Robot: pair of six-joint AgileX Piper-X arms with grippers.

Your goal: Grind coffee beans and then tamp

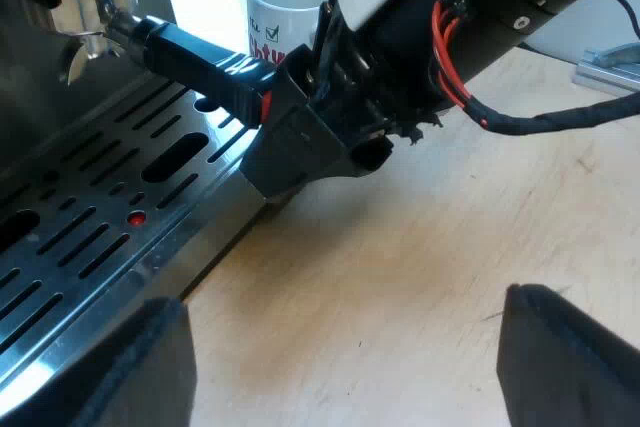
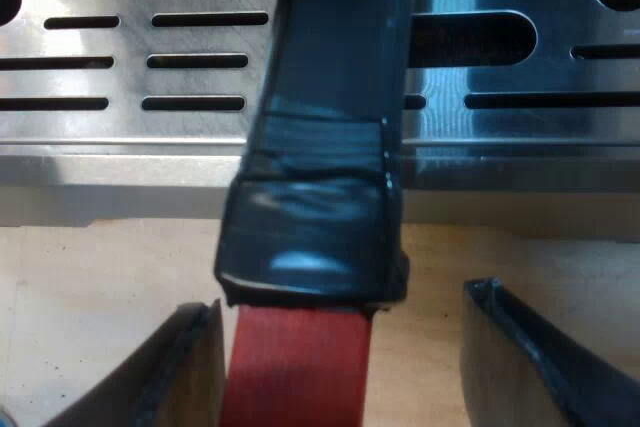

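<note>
Holder handle [image 2: 325, 117] glossy blk, red end, betw. spread R gripper [image 2: 342, 305] fingers.

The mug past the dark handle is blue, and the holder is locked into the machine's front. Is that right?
No. The left wrist view shows the mug is white, with red lettering. The rest holds: it sits past the dark handle, and the holder is locked into the machine's front.
</note>
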